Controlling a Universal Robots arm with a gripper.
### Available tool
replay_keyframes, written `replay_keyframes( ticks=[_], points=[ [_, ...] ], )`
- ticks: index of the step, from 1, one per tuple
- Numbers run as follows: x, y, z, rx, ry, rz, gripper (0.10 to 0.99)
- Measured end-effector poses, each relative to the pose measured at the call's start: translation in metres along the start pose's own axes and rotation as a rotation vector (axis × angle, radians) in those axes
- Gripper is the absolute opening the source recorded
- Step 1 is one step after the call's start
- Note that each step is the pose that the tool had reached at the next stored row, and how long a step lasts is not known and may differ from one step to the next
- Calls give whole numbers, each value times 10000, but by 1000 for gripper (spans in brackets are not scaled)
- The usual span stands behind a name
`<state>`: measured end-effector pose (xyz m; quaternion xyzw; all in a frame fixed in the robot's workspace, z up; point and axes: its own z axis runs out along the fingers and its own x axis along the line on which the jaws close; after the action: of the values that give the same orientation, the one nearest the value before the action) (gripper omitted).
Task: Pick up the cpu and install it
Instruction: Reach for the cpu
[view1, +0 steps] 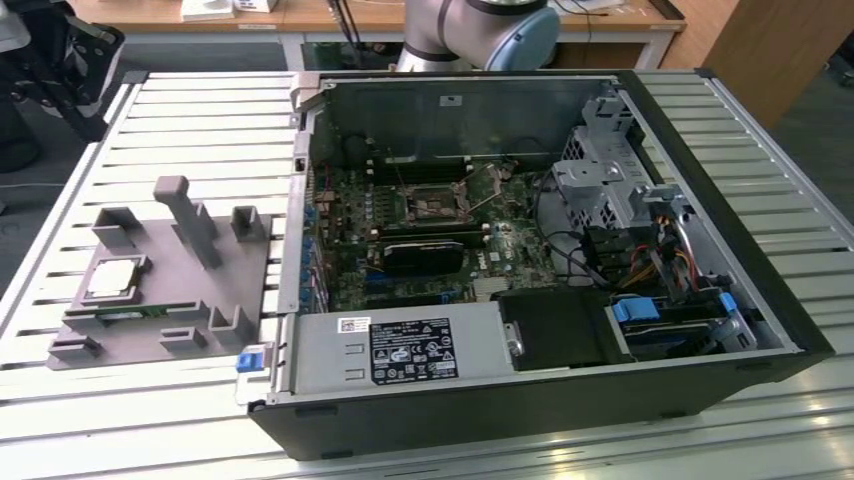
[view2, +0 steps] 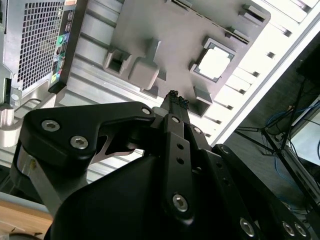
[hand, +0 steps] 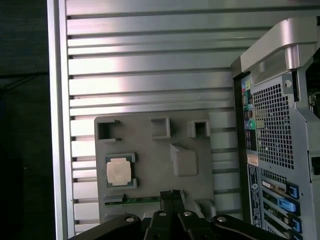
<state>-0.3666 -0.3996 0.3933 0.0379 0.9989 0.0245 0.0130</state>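
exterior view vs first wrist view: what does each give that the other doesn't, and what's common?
Exterior view adds: the open computer case's inside, with the motherboard, its processor socket and the power supply, plus the arm's base.
First wrist view adds: the gripper, seen against the fixture near the green memory stick, and the case's rear panel with ports and vent grille.
Both: the grey fixture holding the cpu, not yet picked, on the slatted table.
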Motion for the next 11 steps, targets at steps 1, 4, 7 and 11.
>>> replay_keyframes(
  ticks=[1,4,7,11],
  points=[
    [18,-1,0,0,0,0,106],
    [69,-5,-2,0,0,0,106],
    [116,-9,-3,0,0,0,106],
    [187,-14,-5,0,-1,0,106]
  ],
)
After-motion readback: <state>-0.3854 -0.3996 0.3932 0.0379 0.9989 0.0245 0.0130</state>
